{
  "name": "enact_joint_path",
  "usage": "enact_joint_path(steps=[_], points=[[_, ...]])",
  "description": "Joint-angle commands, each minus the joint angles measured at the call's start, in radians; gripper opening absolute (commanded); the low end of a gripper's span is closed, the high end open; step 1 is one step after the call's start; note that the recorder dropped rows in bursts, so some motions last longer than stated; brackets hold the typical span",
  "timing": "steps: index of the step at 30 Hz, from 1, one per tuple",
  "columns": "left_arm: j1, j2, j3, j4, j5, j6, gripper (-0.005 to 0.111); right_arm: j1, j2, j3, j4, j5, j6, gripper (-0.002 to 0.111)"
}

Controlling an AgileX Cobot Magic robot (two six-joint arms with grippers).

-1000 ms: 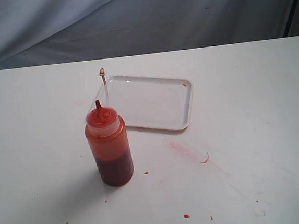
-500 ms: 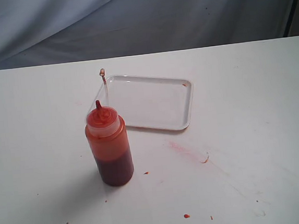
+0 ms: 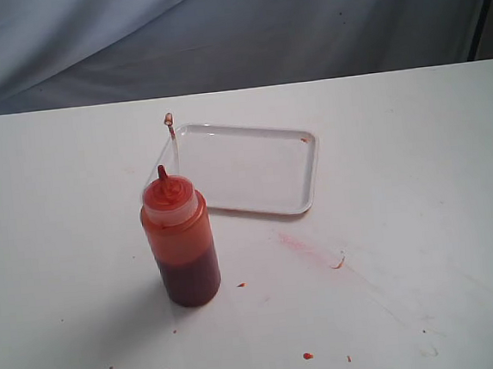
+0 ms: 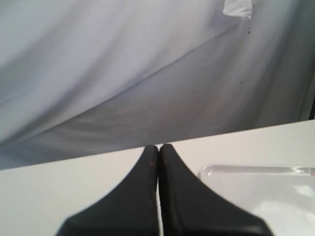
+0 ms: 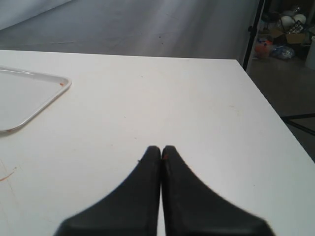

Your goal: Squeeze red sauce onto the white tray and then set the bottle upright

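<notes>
Nothing on the table has stirred over the last second: the bottle [image 3: 181, 242] stands where it stood, upright on the table [image 3: 422, 221], left of the middle and closer to the near edge than the white tray [image 3: 245, 167], which lies behind it toward the far edge. Its tethered cap [image 3: 169, 119] sticks up on its strap, so the nozzle looks uncovered. The red sauce [image 3: 190, 280] is all still inside as far as I can see, a dark fill in the lower part. The tray's floor is bare white apart from a tiny red speck [image 3: 303, 139] by its far right corner. A pinkish smear [image 3: 299, 242] and dried red specks [image 3: 307, 355] mark the table toward the near edge. Neither arm shows in the exterior view. The left hand [image 4: 158, 147] has its fingers pressed together on nothing, looking over the tray's edge toward the backdrop; the right hand [image 5: 161, 149] is likewise closed and empty, above bare table on the right side. I'd judge the bottle's stillness means the squeezing has not begun: a hand must first open and take the bottle.
</notes>
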Motion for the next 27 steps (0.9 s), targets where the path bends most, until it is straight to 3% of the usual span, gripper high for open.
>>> enact_joint_path(steps=[1, 9, 18, 24, 27], points=[[0.002, 0.05, 0.037, 0.003, -0.018, -0.012, 0.0, 0.001, -0.003, 0.004, 0.001, -0.009, 0.001, 0.0], [0.002, 0.035, 0.025, -0.002, -0.181, 0.096, 0.0, 0.001, -0.003, 0.004, 0.001, -0.009, 0.001, 0.0], [0.002, 0.042, 0.054, -0.002, -0.181, 0.069, 0.0, 0.001, -0.003, 0.004, 0.001, -0.009, 0.001, 0.0], [0.002, 0.042, 0.054, -0.002, -0.194, 0.205, 0.0, 0.001, -0.003, 0.004, 0.001, -0.009, 0.001, 0.0], [0.002, 0.042, 0.058, -0.002, -0.194, 0.18, 0.0, 0.001, -0.003, 0.004, 0.001, -0.009, 0.001, 0.0]])
